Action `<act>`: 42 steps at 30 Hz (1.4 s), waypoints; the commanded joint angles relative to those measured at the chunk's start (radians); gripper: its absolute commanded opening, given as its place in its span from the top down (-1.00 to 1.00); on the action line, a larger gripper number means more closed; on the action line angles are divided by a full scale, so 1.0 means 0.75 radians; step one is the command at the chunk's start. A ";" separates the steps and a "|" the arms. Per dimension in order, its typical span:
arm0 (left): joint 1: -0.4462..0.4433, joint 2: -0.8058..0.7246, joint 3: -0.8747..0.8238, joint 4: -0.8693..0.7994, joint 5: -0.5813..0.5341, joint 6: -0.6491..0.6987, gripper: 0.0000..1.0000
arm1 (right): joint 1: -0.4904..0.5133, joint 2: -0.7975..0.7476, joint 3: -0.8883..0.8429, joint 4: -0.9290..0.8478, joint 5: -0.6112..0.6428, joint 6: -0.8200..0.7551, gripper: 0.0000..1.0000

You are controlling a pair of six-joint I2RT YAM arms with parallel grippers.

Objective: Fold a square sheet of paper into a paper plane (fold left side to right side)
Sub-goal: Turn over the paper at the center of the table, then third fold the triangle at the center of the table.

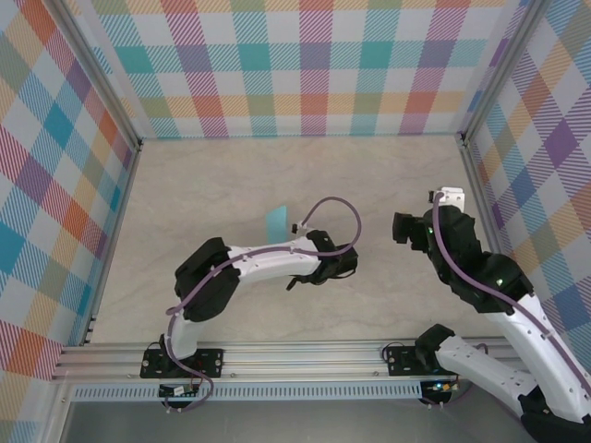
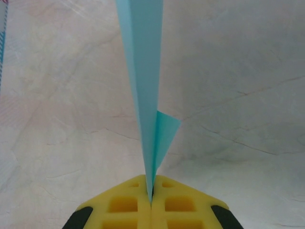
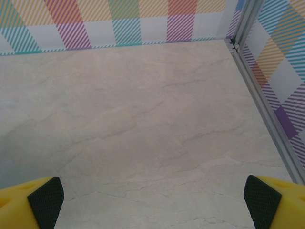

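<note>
The square sheet of paper is partly folded into a narrow, pointed turquoise shape. My left gripper (image 2: 151,200) is shut on its near end, yellow pads pressed together with the paper pinched between them. It stands on edge and stretches away from the fingers over the table, with a small flap sticking out to the right. In the top view the paper shows just behind the left arm, near the table's middle. My right gripper (image 3: 152,202) is wide open over bare table with nothing between its fingers; from above, the right gripper (image 1: 406,228) sits to the right, apart from the paper.
The marble-look table (image 1: 231,185) is enclosed by plaid walls (image 1: 305,65) with metal corner posts (image 3: 257,90). A purple cable (image 1: 337,208) loops above the left wrist. An aluminium rail (image 1: 277,355) runs along the near edge.
</note>
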 commanded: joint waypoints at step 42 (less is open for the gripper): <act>0.778 -1.046 -1.105 1.508 1.311 0.222 -0.89 | -0.095 0.605 -0.118 0.532 -1.481 0.049 -0.81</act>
